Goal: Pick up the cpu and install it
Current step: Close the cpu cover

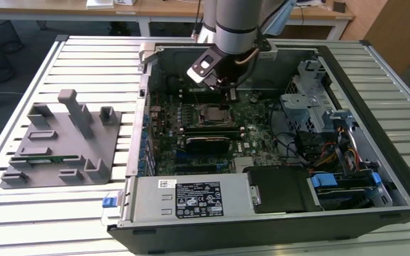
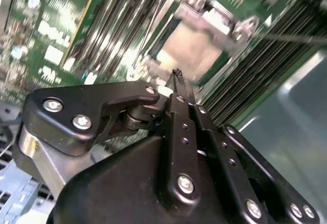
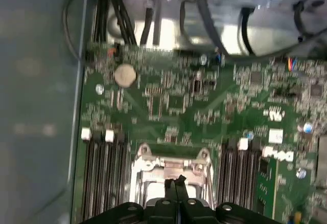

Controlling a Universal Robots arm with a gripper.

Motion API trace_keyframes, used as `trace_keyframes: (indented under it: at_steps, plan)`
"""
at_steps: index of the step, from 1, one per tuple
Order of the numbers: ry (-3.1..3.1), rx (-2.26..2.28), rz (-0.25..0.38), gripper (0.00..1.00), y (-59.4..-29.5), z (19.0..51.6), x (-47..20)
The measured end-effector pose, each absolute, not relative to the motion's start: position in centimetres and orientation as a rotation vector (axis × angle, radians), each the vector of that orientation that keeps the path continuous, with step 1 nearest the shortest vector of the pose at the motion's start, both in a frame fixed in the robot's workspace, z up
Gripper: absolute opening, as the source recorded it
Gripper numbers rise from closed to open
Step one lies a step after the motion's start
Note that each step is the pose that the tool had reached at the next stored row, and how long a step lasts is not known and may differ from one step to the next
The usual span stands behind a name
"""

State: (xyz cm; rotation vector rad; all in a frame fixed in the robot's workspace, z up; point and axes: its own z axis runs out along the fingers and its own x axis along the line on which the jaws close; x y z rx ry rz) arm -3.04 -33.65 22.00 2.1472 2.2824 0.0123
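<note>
claw (image 2: 176,74) closed, nothing seen in it | hangs just above socket (image 3: 153,163) | pale square inside, likely cpu (image 2: 190,55), straight below claw

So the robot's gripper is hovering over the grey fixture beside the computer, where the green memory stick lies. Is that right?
Not quite. In the exterior view the gripper hangs inside the open computer case, above the processor socket on the motherboard, not over the grey fixture. The green memory stick does lie in that fixture.
</note>
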Motion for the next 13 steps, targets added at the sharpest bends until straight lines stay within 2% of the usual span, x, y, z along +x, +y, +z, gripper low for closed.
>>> trace_keyframes:
  at_steps: [13]
  plan:
    - [2.285,2.145,0.012,0.11,-33.6,20.8,-7.0]
